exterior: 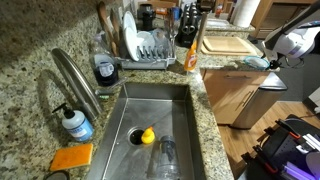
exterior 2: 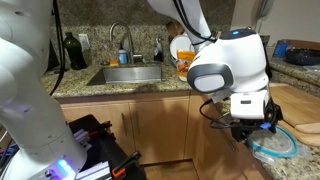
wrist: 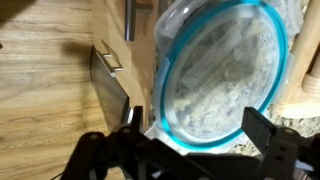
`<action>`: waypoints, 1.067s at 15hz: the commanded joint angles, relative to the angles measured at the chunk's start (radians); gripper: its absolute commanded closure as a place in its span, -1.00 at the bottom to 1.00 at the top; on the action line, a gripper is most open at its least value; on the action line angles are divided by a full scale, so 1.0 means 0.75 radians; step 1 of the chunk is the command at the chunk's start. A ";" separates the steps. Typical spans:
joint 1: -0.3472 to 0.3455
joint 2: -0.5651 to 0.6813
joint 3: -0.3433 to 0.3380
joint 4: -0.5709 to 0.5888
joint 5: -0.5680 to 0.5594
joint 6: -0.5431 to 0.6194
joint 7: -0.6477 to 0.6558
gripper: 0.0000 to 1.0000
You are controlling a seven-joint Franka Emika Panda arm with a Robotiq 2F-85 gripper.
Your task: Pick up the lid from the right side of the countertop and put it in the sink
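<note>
The lid [wrist: 215, 70] is round and clear with a teal-blue rim. It lies on the counter at the right end, past the cutting board, and shows in both exterior views [exterior: 256, 62] [exterior 2: 276, 143]. My gripper [wrist: 197, 128] is open and hovers just over the lid, one finger on each side of its near edge. It holds nothing. The gripper also shows in both exterior views [exterior: 276, 56] [exterior 2: 250, 128]. The steel sink [exterior: 165, 100] is to the left in the granite counter, and also shows in an exterior view [exterior 2: 125, 75].
A yellow rubber duck [exterior: 146, 135] and a clear glass [exterior: 167, 155] lie in the sink. A dish rack [exterior: 145, 45], an orange bottle [exterior: 190, 55] and a wooden cutting board [exterior: 228, 44] stand between sink and lid. Faucet [exterior: 75, 80], soap bottle [exterior: 75, 122] and orange sponge [exterior: 72, 157] flank the sink.
</note>
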 commanded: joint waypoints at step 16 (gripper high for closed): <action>-0.103 0.057 0.089 0.077 0.028 -0.087 -0.037 0.16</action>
